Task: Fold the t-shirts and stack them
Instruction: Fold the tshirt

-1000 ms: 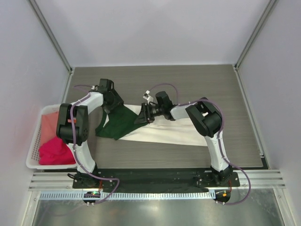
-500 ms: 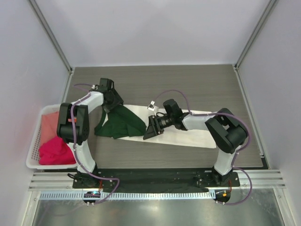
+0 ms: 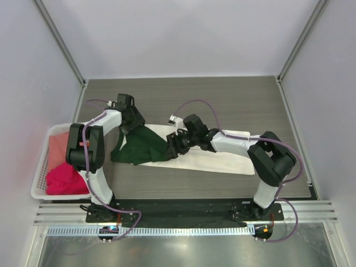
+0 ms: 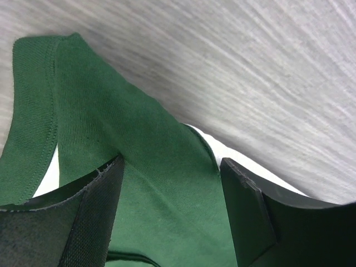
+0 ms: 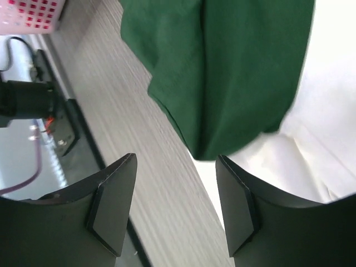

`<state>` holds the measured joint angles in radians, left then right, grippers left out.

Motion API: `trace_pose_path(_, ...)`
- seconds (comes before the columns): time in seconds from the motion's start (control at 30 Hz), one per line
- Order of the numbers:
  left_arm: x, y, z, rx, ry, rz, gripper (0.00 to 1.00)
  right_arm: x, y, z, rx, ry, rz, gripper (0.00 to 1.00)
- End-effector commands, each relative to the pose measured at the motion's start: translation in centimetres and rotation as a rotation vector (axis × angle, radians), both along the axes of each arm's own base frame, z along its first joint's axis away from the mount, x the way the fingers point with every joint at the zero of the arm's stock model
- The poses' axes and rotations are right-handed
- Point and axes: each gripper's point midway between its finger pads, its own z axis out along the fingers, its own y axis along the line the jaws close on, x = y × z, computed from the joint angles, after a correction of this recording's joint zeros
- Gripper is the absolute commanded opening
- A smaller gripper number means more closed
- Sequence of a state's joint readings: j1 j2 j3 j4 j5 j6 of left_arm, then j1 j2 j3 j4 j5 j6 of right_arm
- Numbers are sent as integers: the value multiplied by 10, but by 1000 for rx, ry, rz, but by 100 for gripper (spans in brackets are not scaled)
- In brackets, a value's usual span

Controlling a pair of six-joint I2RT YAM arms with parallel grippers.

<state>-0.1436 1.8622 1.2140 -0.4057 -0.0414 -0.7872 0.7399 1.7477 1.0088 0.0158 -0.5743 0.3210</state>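
- Green t-shirt (image 3: pixel 142 147): bunched and half folded, lying over the left end of the cream t-shirt (image 3: pixel 217 158), which lies flat under it and runs out to its right.
- Left gripper (image 4: pixel 172 164): at the green t-shirt's far left corner. Fingers are spread and straddle a strip of its fabric near the ribbed edge, with no pinch.
- Right gripper (image 5: pixel 177 161): at the green t-shirt's right edge. Fingers are spread with nothing between them, and the folded edge sits just ahead of the tips.
- Magenta t-shirt (image 3: pixel 65 179) and salmon t-shirt (image 3: pixel 58 146): in the white basket (image 3: pixel 38 181), well left of the green t-shirt.
- Handling, my read: light, limp knit with no stiffness. It sags between grip points and likely drags the layer under it.
- Where to grab: the ribbed edge or seamed corners, one per gripper, so the cloth hangs taut.
- Risk: a deep pinch at the green t-shirt's right edge probably picks up the cream layer too, so keep it shallow.
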Motion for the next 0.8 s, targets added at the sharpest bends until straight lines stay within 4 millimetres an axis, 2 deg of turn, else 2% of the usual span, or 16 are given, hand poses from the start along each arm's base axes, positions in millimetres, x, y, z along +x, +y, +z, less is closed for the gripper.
trace_pose_path(0.0,-15,13,1,49,21,9,73,7,13,9,-89,-225,6,64)
trace_pose_path(0.1,-17,14,11,40,-6,21,75,15,13,8,-182,-386,-28,63)
trace_pose_path(0.2,-22,13,24,25,-35,34,75,11,21,10,-253,-530,-22,63)
trace_pose_path(0.23,-24,13,26,21,-36,40,75,4,25,9,-273,-566,-7,63)
trace_pose_path(0.27,-24,15,35,17,-55,60,75,11,29,18,-266,-623,-45,63)
trace_pose_path(0.57,-40,15,58,-16,-62,118,78,-7,56,36,-272,-860,14,56)
trace_pose_path(0.77,-45,18,70,-20,-101,133,78,-17,72,27,-304,-899,71,54)
